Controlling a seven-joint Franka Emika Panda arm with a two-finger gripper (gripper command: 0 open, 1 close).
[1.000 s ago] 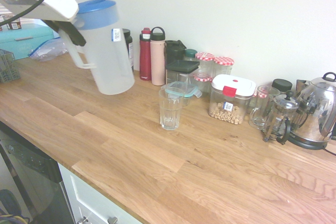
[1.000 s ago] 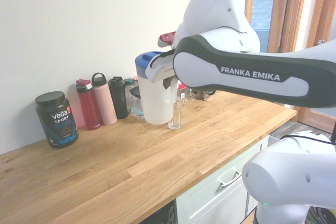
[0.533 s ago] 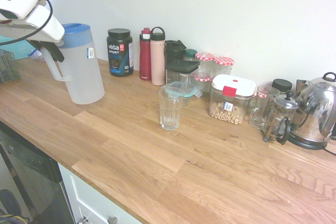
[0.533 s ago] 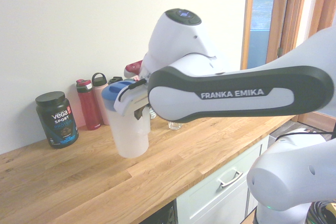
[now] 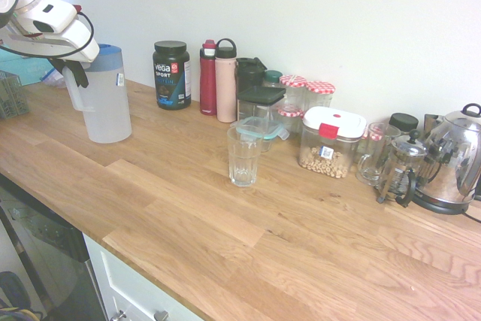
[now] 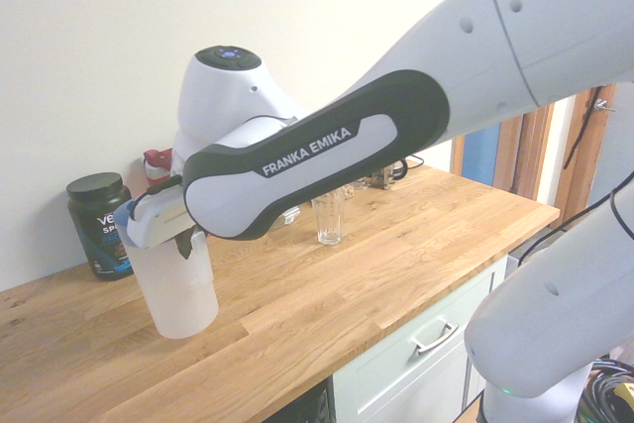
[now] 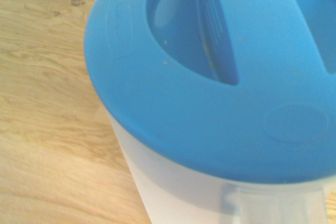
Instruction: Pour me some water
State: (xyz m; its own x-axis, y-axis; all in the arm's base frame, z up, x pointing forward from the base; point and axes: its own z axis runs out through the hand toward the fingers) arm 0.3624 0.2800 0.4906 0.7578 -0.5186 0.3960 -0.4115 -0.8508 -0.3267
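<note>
Blue-lidded pitcher (image 5: 107, 110) clasped by its handle (image 5: 76, 98) in the gripper (image 5: 80, 75), near upright, base right by the countertop (image 5: 173, 193) below, contact unclear!

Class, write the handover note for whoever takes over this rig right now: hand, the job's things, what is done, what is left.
Hand: shut on the handle of the pitcher.
Pitcher: blue lid on, close to upright, at the left of the counter in the first exterior view; I cannot tell whether its base touches the wood.
Glass: upright on the counter, well apart from the pitcher.
Done: pitcher gripped. Whether any water has been poured, the pictures do not settle.
Left: check the glass for water; pour if it has none, otherwise set the pitcher down and let go.
</note>
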